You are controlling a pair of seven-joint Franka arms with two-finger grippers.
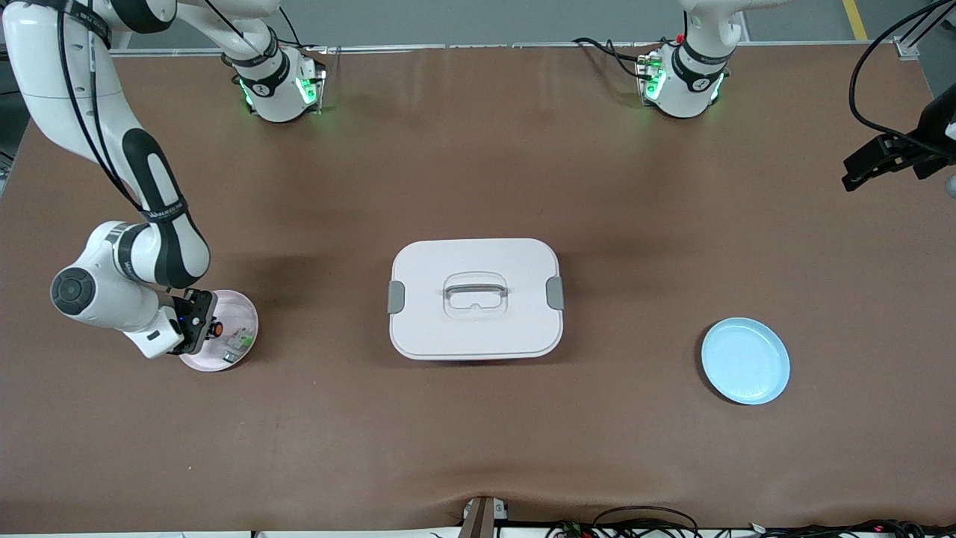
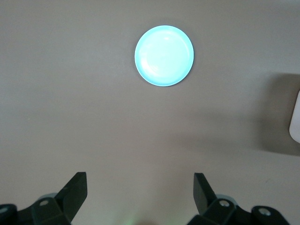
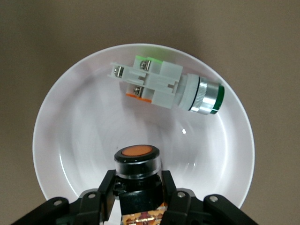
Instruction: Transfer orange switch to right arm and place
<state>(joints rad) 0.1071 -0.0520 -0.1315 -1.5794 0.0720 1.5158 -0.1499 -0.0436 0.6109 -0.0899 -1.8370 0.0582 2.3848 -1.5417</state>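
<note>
Only the right arm looks mid-job: the right gripper (image 3: 138, 194) is clamped on the orange switch (image 3: 137, 164) over the pink plate (image 1: 243, 310), probably lowering it beside the green-capped switch (image 3: 164, 86). Left gripper (image 2: 140, 194) hangs wide open and empty, parked above the bare table near the blue plate (image 2: 164, 56), seemingly just waiting.

Brown matte table (image 1: 478, 448), grey floor strip along top, yellow floor line (image 1: 855, 19), soft even light
</note>
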